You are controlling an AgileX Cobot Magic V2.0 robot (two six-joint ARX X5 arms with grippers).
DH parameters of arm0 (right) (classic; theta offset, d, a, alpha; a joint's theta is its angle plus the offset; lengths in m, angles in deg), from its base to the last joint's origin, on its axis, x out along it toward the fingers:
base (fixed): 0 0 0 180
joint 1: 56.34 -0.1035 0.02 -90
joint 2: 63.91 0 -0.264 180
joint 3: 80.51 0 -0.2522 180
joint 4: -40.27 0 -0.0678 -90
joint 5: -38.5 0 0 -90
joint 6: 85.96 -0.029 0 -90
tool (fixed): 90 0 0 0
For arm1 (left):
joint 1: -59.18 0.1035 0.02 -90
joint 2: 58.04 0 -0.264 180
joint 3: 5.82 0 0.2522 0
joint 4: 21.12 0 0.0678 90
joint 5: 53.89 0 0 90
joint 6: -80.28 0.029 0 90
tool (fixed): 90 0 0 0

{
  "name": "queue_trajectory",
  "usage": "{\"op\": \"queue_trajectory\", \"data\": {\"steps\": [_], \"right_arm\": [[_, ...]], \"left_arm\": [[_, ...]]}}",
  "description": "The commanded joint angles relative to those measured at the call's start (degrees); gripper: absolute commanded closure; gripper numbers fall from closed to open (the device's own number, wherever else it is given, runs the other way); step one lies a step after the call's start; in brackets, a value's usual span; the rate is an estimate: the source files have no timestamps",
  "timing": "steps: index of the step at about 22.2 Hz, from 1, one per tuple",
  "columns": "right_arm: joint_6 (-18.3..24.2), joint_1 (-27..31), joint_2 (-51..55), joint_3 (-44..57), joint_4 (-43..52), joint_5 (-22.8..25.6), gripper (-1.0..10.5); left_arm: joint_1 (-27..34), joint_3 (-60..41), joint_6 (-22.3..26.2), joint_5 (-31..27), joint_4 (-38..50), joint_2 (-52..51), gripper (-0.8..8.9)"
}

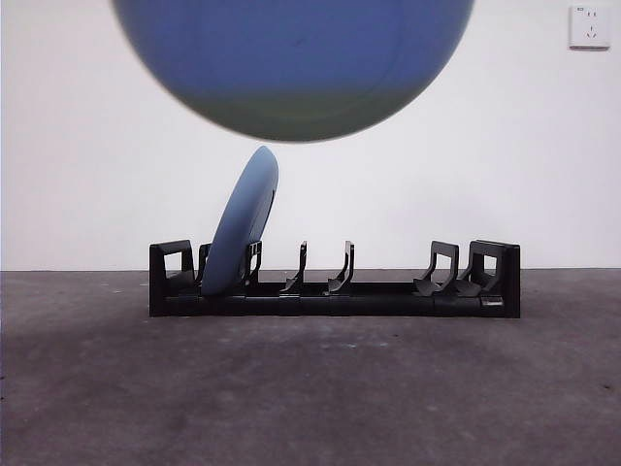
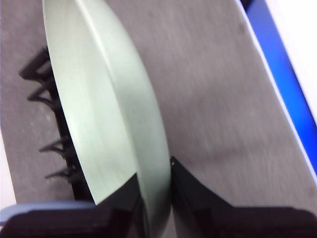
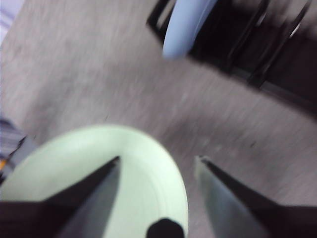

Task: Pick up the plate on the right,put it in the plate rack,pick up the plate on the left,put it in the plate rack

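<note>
Looks like lab or robot test room, not home kitchen. Bare white wall (image 1: pixel 87 146) behind, nothing on it but one white socket (image 1: pixel 589 26) high at right. Grey rough tabletop (image 1: pixel 310 388) carries only black rack (image 1: pixel 335 286) with one blue plate (image 1: pixel 241 225) leaning in it; no sink, no counter clutter. Left wrist view: blue band (image 2: pixel 280 64) runs along table edge, white surface beyond.

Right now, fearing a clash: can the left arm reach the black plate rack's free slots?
Probably yes: the left pincer grips the pale green round plate above the black slotted rack, where only the blue plate fills a slot.
</note>
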Motion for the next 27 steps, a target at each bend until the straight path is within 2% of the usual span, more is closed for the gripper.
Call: {"op": "queue_trajectory", "data": {"steps": [1, 3, 6, 13, 17, 21, 27], "right_arm": [[0.8, -0.1, 0.3, -4.9, -0.5, 2.6, 6.0], [1.6, 0.2, 0.3, -10.8, -2.9, 6.6, 6.0], [5.3, 0.2, 1.1, -19.8, -10.7, 11.7, 6.0], [6.2, 0.1, 14.1, -20.7, -13.8, 12.6, 6.0], [5.6, 0.1, 22.3, -15.3, -13.9, 11.9, 6.0], [4.7, 0.1, 27.5, -8.3, -13.9, 11.6, 6.0], [3.0, 0.1, 35.0, 5.2, -13.9, 11.9, 6.0]], "left_arm": [[0.2, -0.1, -5.6, 1.8, 4.1, -0.2, 8.22], [1.2, -0.1, -9.8, 3.6, 7.1, -0.2, 8.22], [5.4, -0.1, -18.0, 8.1, 14.0, 1.2, 8.22], [16.6, -0.1, -31.8, 17.5, 33.2, 10.7, 8.22], [19.0, -0.1, -38.6, 17.1, 45.8, 17.9, 8.22], [20.2, -0.1, -44.0, 15.2, 53.1, 21.7, 8.22], [20.3, -0.1, -46.7, 7.2, 59.9, 26.3, 8.22]]}}
